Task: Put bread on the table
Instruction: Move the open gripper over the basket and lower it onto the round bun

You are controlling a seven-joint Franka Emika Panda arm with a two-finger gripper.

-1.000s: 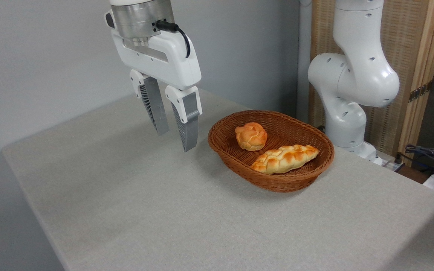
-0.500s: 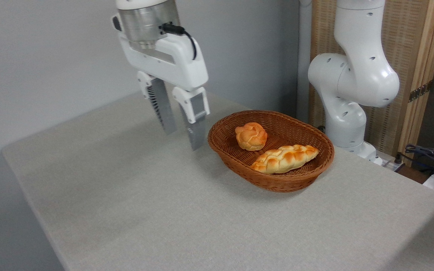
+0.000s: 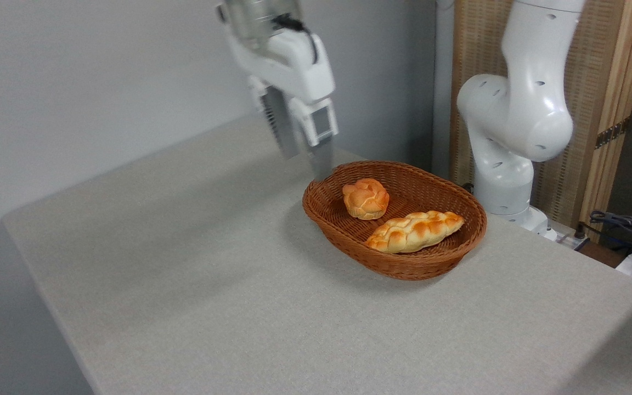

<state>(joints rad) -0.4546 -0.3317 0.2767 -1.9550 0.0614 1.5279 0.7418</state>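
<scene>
**Closing in on the basket, gripper empty**

Hovering just beyond the far-left rim of the wicker basket (image 3: pixel 404 241), the gripper (image 3: pixel 306 164) points downward with its two fingers parted and nothing between them. Motion blur softens the fingertips, so the exact width of the opening is hard to judge, but no object is in its hold. Above it, the white wrist housing and metal flange tilt toward the right, and the arm's base column stands at the far right, behind the basket.

The bread (image 3: pixel 366 198), a small round knotted bun with an orange-golden crust, sits in the basket's far-left part, close to the wall. The gripper is near it but apart from it, higher and to the left. A longer braided loaf (image 3: pixel 415 231) lies along the basket's near-right side, just beside the bun though seemingly not touching it. The table (image 3: pixel 195 285), covered in pale grey-beige fabric, spreads wide to the left and near side.

The step in hand appears to be the approach: the bun is not yet grasped. The next move likely calls for shifting right over the bun, with the fingers wide enough to straddle it, then descending inside the rim without striking the wicker or nudging the loaf.
</scene>
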